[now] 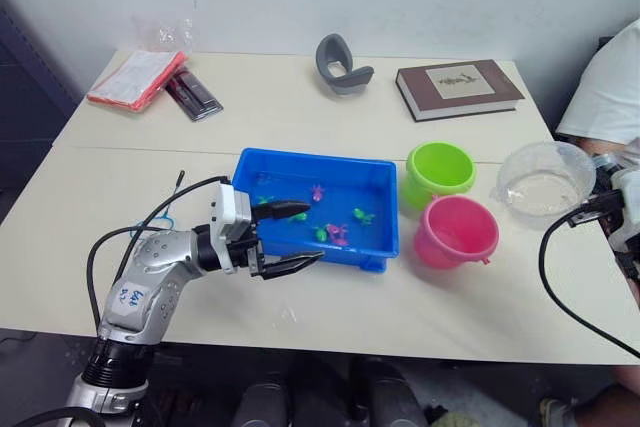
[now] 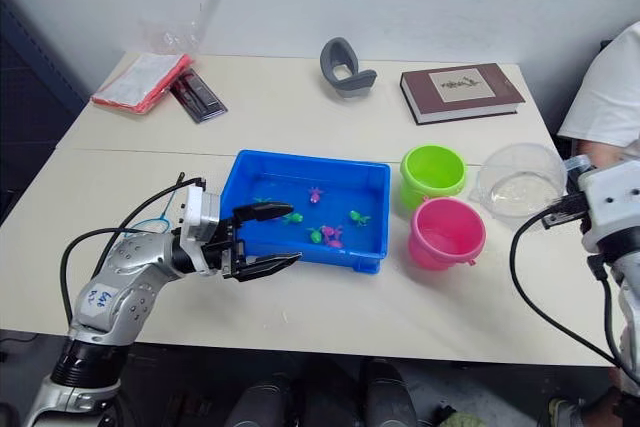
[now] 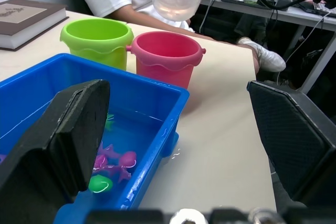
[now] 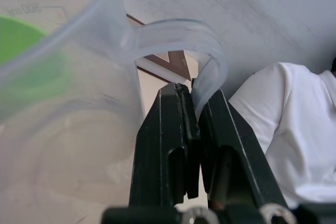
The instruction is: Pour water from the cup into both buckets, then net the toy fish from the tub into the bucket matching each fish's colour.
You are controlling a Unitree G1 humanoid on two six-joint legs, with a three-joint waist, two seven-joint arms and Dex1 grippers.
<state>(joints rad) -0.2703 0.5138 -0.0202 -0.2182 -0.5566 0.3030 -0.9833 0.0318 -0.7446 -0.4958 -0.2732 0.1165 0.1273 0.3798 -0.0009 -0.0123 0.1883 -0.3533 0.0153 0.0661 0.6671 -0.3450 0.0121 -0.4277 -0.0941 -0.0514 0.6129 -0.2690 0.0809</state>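
You are in the first step, the pour, and it has not yet begun: your right gripper (image 4: 191,124) is pinched on the handle of the cup (image 1: 545,179), which hangs in the air to the right of the two buckets with water visible in its lower part. The green bucket (image 1: 440,172) stands just beside the tub's right end, with the pink bucket (image 1: 456,231) touching it on the near side. I cannot tell whether either holds any water. The tub (image 1: 300,162) sits mid-table with water and several small pink and green toy fish (image 1: 338,235) in it. Your left gripper (image 1: 295,237) hovers with fingers spread wide over the tub's near left corner, holding nothing. I cannot make out the net for certain. In my judgement the next move calls for carrying the cup leftward over one bucket's mouth and tipping it spout-first, slowly, saving part of the water for the second bucket.
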